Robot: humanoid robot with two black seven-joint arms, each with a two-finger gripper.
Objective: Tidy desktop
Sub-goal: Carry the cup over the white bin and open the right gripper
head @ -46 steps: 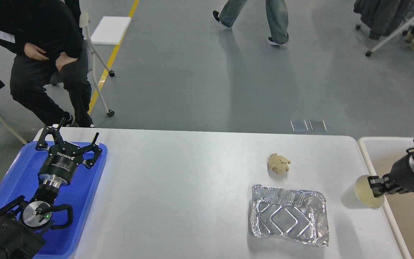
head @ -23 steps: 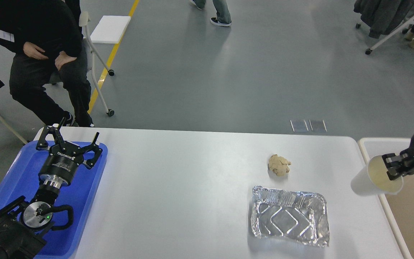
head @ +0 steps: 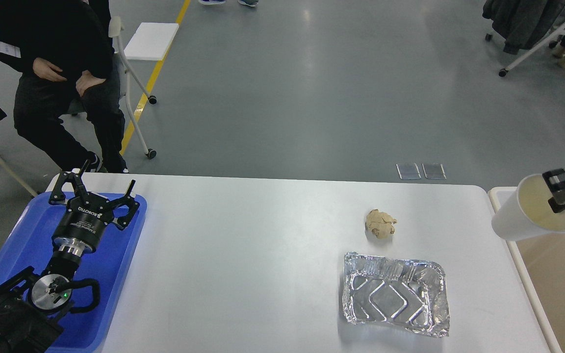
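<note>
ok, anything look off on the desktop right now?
Crumpled brown paper wad lies loose on the desktop. The foil tray beside it is dented and wrinkled. Paper cup is tilted in the right gripper.

The only readable text is the white brand word "ROBOTIQ", printed on the black round body of the left gripper (head: 97,196), which sits over the blue tray (head: 115,274) at the near left. The seated person (head: 52,73) at the far left wears a white badge (head: 7,48) whose print is too small to read.
</note>
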